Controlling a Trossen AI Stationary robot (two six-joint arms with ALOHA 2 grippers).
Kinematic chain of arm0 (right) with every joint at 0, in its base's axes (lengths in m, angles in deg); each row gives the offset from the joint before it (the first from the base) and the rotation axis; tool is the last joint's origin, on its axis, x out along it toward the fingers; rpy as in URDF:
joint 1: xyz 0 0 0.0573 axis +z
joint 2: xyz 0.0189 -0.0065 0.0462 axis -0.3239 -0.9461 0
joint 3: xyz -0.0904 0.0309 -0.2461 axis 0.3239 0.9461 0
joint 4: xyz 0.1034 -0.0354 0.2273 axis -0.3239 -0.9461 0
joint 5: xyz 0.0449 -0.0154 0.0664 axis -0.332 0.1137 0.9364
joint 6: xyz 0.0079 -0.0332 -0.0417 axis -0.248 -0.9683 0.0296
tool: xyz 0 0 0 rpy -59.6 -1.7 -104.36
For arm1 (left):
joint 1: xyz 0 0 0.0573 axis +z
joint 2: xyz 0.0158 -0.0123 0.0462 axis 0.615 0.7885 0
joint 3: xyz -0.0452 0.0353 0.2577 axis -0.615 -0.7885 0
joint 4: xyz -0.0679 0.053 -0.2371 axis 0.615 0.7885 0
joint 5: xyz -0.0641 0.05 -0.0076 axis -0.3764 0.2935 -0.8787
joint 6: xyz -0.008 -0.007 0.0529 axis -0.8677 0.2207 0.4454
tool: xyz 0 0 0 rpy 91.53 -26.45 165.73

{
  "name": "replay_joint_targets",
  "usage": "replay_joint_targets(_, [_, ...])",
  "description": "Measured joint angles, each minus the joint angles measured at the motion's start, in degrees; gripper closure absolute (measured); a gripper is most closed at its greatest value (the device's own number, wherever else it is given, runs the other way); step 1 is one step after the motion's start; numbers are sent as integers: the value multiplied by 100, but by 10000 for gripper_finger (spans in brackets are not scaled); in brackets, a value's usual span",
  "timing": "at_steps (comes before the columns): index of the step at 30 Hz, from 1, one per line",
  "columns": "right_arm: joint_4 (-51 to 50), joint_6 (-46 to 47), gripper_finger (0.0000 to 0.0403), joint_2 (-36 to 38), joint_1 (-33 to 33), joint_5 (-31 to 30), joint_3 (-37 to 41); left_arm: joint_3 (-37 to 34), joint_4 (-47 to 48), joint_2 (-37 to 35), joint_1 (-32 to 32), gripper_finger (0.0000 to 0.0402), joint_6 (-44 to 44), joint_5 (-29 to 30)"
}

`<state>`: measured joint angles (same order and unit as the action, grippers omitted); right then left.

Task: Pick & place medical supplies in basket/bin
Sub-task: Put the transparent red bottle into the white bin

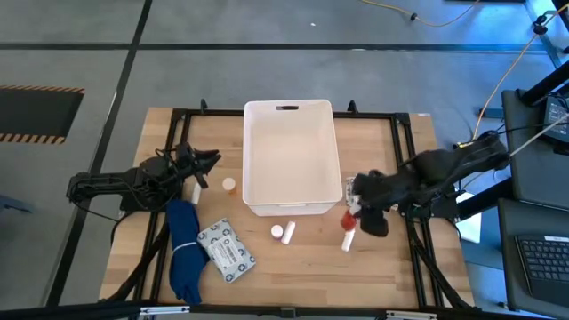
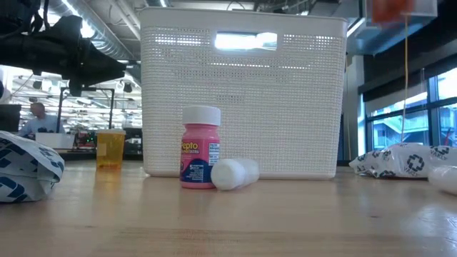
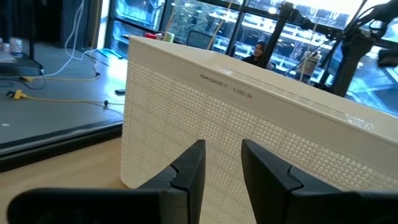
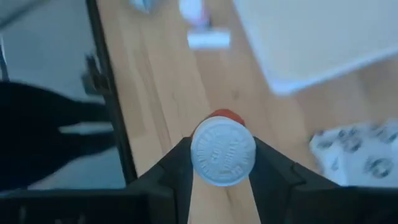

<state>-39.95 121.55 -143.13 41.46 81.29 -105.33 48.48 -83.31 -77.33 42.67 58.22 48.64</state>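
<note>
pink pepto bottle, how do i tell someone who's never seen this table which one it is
Find the big white basket in the middle of the table. In the low view, the pink bottle stands upright in front of its short wall, a short white cylinder lying against its base. It is the only pink item with a white cap; the orange vial stands farther off.

The tub stands mid-desk, toward the far edge. Left of it a small vial sits beside its wall; farther left is the left tool. Before the tub lie a cylinder and, left of that, a packet. At the tub's right front corner the right tool grips a bottle.
</note>
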Motion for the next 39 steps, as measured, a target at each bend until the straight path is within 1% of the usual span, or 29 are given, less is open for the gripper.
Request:
replay_joint_targets(2, [56, -402, 278, 0, -34, -470, -457, -1, -1, 0, 2, 304, 0, 42])
replay_joint_targets(5, [413, -1339, 277, 4, -204, -1227, -948, -1, -1, 1, -1, 304, 0, 45])
replay_joint_targets(7, [816, -2073, 277, 3, -446, -1489, -1117, -1, -1, 0, -1, 304, -5, 45])
replay_joint_targets(11, [1743, -3494, 276, -78, -1151, -1536, -1165, -1, -1, 0, 2, 304, -12, 12])
replay_joint_targets(14, [2307, -4357, 275, -323, -1813, -1293, -1164, 1, -1, 0, 0, 304, -14, -5])
replay_joint_targets(17, [2917, -4995, 275, -676, -2471, -1103, -1163, -1, -1, 2, -1, 304, -14, -8])
replay_joint_targets(19, [3335, -5186, 275, -971, -2857, -1029, -1163, -1, -1, -1, 1, 304, -13, -8])
replay_joint_targets(21, [3670, -5343, 275, -1315, -3201, -711, -1163, 1, -1, 1, -1, 304, -13, -10])
replay_joint_targets(24, [3812, -5393, 275, -1821, -3584, -168, -1161, 0, -1, -1, -1, 304, -12, -14])
replay_joint_targets(26, [3776, -5397, 275, -2151, -3754, 50, -1161, 1, -1, 2, -1, 304, -10, -14])
replay_joint_targets(29, [3720, -5404, 275, -2619, -3901, 243, -1158, -1, -1, 0, -1, 304, -11, -15])
replay_joint_targets(34, [3723, -5723, 275, -3305, -3928, 261, -1158, 0, -1, 0, -1, 304, -4, -8])
replay_joint_targets(39, [3687, -5502, 275, -3943, -3926, 236, -1156, 1, -1, 1, -1, 304, -2, -5])
